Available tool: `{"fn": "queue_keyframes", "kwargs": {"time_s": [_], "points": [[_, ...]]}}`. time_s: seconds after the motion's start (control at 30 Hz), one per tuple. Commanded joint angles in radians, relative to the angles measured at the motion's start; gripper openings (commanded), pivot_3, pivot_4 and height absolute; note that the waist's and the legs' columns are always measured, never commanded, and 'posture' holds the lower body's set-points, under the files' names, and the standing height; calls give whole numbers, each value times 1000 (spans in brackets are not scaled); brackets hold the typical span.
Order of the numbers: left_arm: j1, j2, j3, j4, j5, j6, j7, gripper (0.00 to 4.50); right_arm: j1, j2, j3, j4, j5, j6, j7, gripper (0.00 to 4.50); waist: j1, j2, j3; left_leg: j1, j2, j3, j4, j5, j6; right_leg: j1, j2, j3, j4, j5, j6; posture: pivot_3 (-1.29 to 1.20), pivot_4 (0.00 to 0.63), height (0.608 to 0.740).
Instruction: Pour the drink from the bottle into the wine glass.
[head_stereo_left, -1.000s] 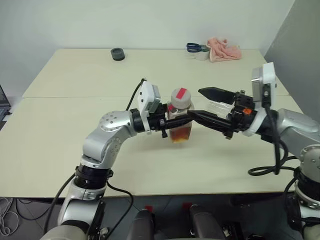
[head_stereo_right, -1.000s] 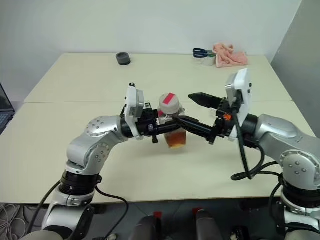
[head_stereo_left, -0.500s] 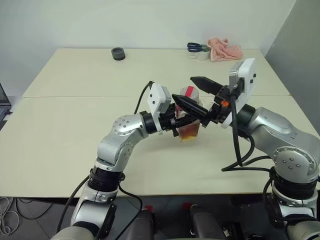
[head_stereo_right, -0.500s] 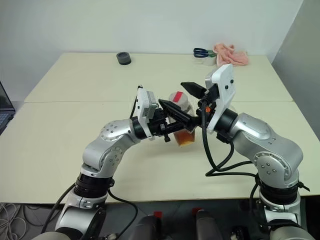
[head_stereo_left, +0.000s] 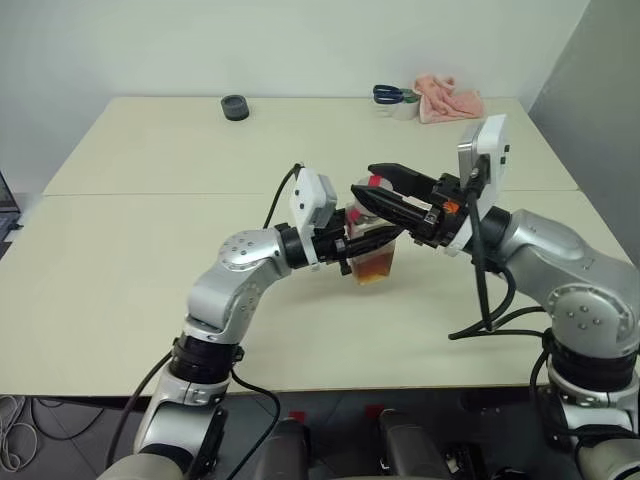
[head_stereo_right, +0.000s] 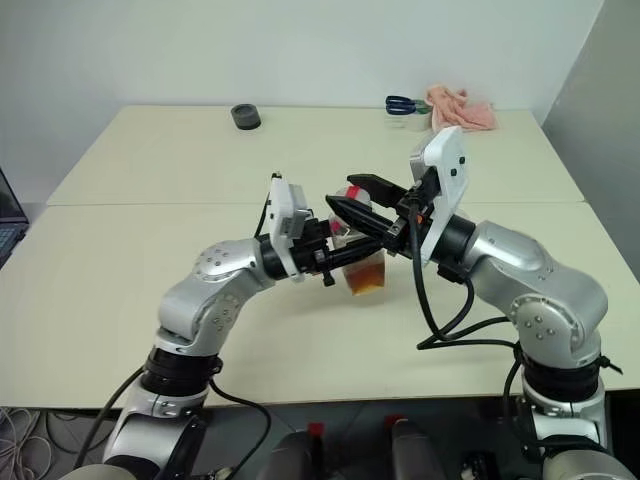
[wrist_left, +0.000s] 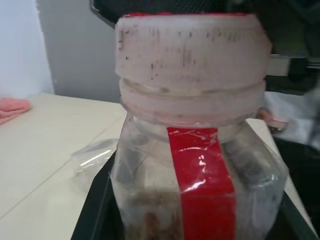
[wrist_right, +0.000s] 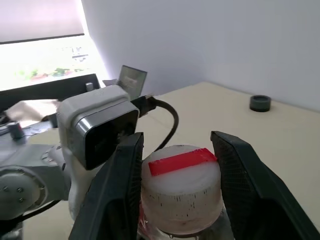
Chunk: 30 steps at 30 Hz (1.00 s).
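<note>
Change: right gripper (wrist_right: 175, 165) has come in from the right and its fingers have narrowed around the bottle's cap (wrist_right: 181, 187).
Right gripper: fingers flank the cap, just beside it; contact unclear.
Left gripper (head_stereo_left: 345, 243): clamped on the bottle (head_stereo_left: 371, 238), held upright above the table (head_stereo_left: 150, 260).
Drink (head_stereo_left: 372, 266): amber, in the bottle's lower part.
</note>
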Motion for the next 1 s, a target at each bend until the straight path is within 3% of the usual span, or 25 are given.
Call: {"fn": "queue_keyframes", "kwargs": {"time_s": [0.03, 0.23, 0.47, 0.5, 0.77, 1.0], "points": [[-22, 57, -15, -161, -181, 107, -150, 1730, -103, -64, 4, 80, 63, -21, 257, 1796, 1, 0, 0, 0, 0, 0, 0, 0, 0, 0, 0, -1, 0, 0, 0, 0, 150, 740], [-61, 126, -2, -189, -244, 166, -201, 1730, -185, -86, 44, 197, 32, -31, 399, 1796, 2, 0, 0, 1, 0, -1, 0, 0, 0, 1, 0, -1, 0, 0, 0, 0, 150, 740], [-39, 99, 33, -169, -208, 156, -107, 1730, -114, -162, -57, 157, 77, 16, 356, 4286, 7, 0, 0, -1, 0, -1, 0, 0, 0, 1, -1, -2, -2, 0, 0, 0, 150, 740], [-25, 94, 27, -179, -203, 153, -96, 1730, -96, -170, -72, 143, 88, 24, 338, 4483, 7, 0, 0, -1, 0, -1, 0, 0, 0, 1, -2, -2, -2, 0, 0, 0, 150, 740], [38, 43, 9, -176, -130, 104, 9, 1730, 41, -160, -160, -2, 170, 47, 136, 4483, 4, 0, 0, 0, 0, -1, 0, 0, 0, 1, -1, -1, 0, 0, 0, 0, 150, 740], [19, 17, 5, -95, -46, 26, 39, 1730, 75, -91, -123, -85, 150, 12, -3, 4483, 4, 0, 0, 0, 0, 0, 0, 0, 0, 1, 0, 0, 0, 0, 0, 0, 150, 740]]}}
